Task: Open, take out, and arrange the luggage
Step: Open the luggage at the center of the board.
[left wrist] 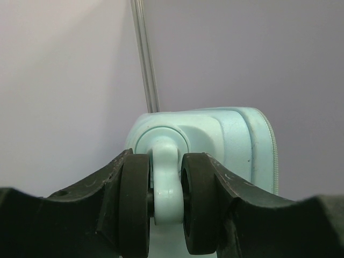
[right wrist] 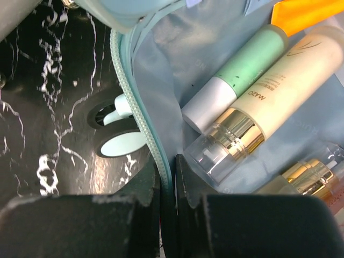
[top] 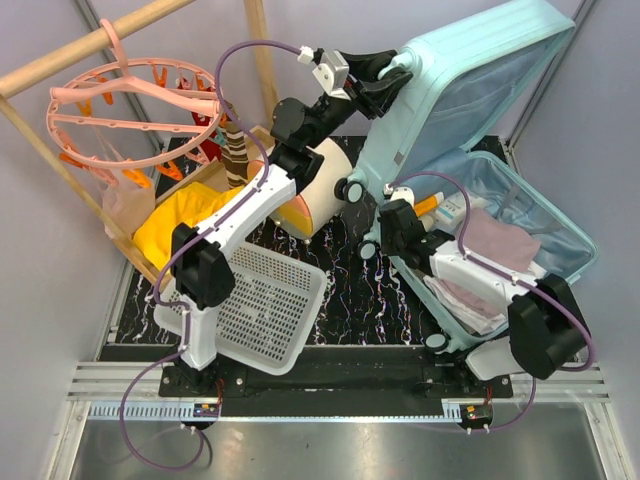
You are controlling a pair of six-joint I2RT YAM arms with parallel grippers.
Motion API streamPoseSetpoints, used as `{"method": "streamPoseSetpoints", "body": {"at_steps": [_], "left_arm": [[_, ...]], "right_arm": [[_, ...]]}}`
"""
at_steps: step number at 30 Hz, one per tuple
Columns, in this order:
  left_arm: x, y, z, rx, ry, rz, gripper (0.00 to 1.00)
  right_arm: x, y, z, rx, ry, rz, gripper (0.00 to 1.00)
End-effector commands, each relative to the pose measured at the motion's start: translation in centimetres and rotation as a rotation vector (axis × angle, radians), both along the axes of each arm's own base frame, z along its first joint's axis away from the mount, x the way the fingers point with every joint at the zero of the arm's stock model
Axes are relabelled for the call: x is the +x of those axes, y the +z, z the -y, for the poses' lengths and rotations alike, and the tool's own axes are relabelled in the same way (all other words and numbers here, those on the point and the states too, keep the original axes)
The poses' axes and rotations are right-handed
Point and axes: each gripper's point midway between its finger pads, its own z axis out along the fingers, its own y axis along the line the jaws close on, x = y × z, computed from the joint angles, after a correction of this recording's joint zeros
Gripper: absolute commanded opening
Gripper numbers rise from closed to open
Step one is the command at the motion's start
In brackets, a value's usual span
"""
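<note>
The left gripper [left wrist: 166, 207] is clamped across a twin caster wheel [left wrist: 135, 204] of the mint-blue suitcase [top: 470, 50], whose raised lid half stands beyond the jaws. The right gripper [right wrist: 167, 183], jaws nearly together, pinches the lower shell's zipped rim. Right of these jaws lie a cream pump bottle [right wrist: 285, 86] and a green tube [right wrist: 239, 75]. Left of them a second caster [right wrist: 121, 145] sits on the black marble tabletop [right wrist: 37, 107].
</note>
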Motion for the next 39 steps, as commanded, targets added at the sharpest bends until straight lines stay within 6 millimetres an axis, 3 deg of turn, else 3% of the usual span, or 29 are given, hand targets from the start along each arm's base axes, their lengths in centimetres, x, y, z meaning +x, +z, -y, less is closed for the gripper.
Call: {"method": "streamPoseSetpoints", "body": {"at_steps": [1,3,7,18,25,26,27,29,33,34,35,38,39], "left_arm": [[4.5,-10.0,2.7,0.166,-0.072,-0.266,0.00],[6.0,-10.3,2.2,0.156,-0.040,-0.269,0.00],[9.1,-10.5,0.8,0.103,0.014,-0.286,0.00],[12.1,-10.5,0.4,0.044,0.073,-0.256,0.00],[15.4,-10.9,-1.1,-0.008,0.207,-0.236,0.00],[15.6,-10.2,-1.4,-0.027,0.218,-0.225,0.00],[16.5,-10.9,-1.7,-0.038,0.249,-0.234,0.00],[17.0,-10.2,-2.4,-0.063,0.275,-0.218,0.00],[18.6,-10.7,-3.5,-0.098,0.342,-0.232,0.00],[19.0,-10.9,-4.0,-0.109,0.353,-0.232,0.00],[19.1,-11.0,-4.2,-0.118,0.359,-0.234,0.00],[20.2,-11.2,-5.5,-0.148,0.407,-0.242,0.00],[20.4,-11.1,-5.9,-0.167,0.416,-0.246,0.00]], "right_arm": [[8.8,6.2,8.2,0.059,-0.562,0.330,0.00],[10.0,6.9,7.9,0.063,-0.563,0.344,0.00],[11.9,6.0,7.9,0.050,-0.568,0.328,0.00],[15.4,5.8,9.6,0.071,-0.572,0.316,0.00],[18.1,5.7,8.4,0.056,-0.486,0.291,0.00],[18.3,5.7,8.3,0.057,-0.483,0.288,0.00],[18.5,5.5,8.2,0.053,-0.479,0.283,0.00],[19.1,6.0,7.8,0.055,-0.460,0.284,0.00],[20.0,6.7,6.6,0.066,-0.383,0.272,0.00],[19.9,6.9,6.0,0.082,-0.349,0.266,0.03],[19.8,7.1,5.7,0.093,-0.333,0.265,0.24],[18.7,8.2,4.8,0.121,-0.263,0.270,0.55],[18.2,9.3,4.2,0.149,-0.219,0.281,0.70]]}}
